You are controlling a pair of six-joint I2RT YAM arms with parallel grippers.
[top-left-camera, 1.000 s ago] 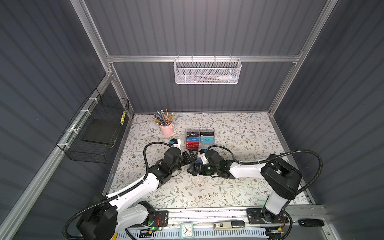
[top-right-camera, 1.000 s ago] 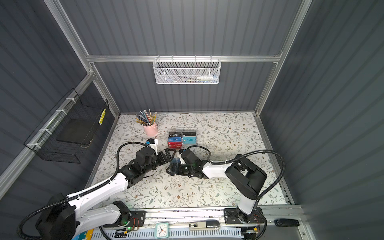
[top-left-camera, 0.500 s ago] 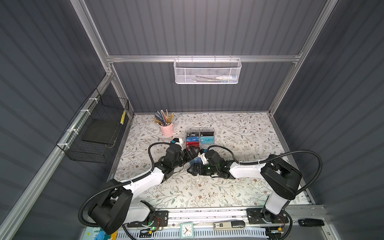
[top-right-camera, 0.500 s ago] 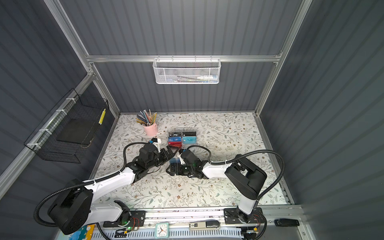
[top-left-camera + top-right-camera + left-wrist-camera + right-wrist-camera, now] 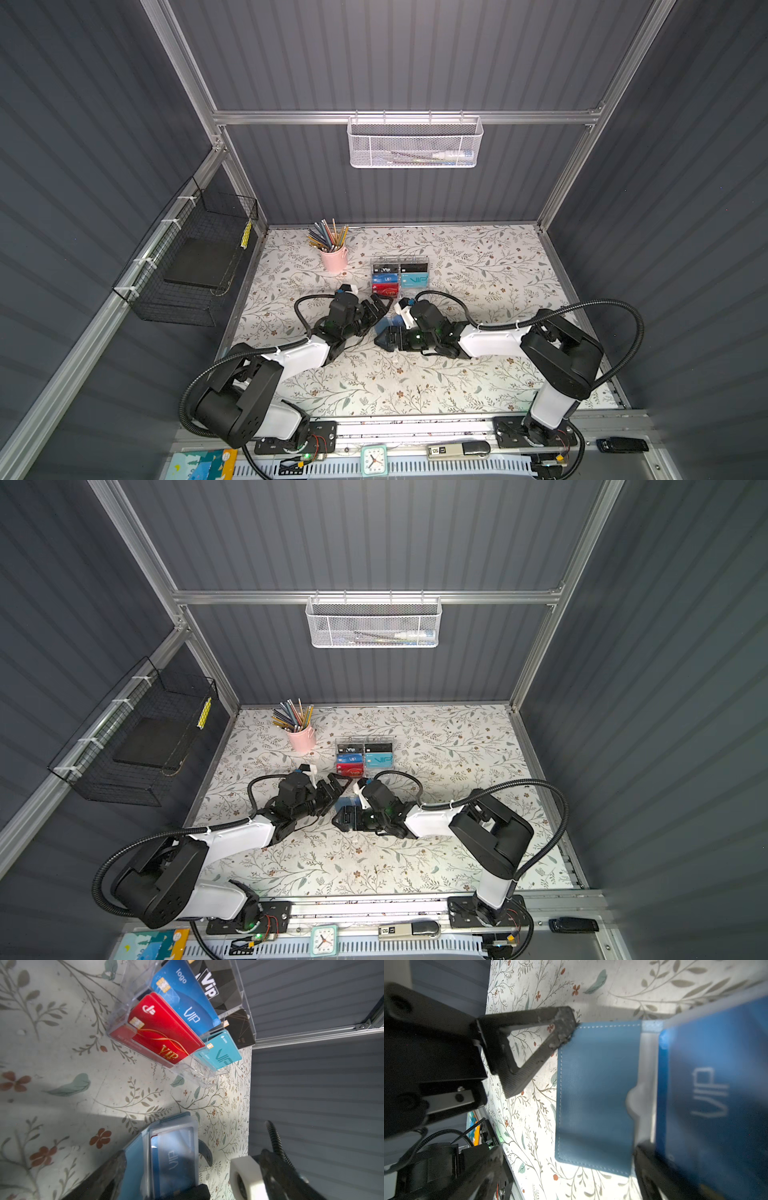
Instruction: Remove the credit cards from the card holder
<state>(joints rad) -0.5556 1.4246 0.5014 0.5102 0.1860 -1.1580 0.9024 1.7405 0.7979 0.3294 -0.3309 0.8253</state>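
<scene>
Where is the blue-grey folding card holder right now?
In both top views the blue-grey folding card holder lies on the floral tabletop between the left gripper and right gripper, just in front of the clear acrylic card rack.

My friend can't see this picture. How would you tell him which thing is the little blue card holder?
Find the floral table, then the clear card rack near its middle. Right in front of it, between the left gripper and right gripper, lies the card holder. Unlike the stiff rack, it is a soft blue booklet with white stitching and a blue card in a clear sleeve.
</scene>
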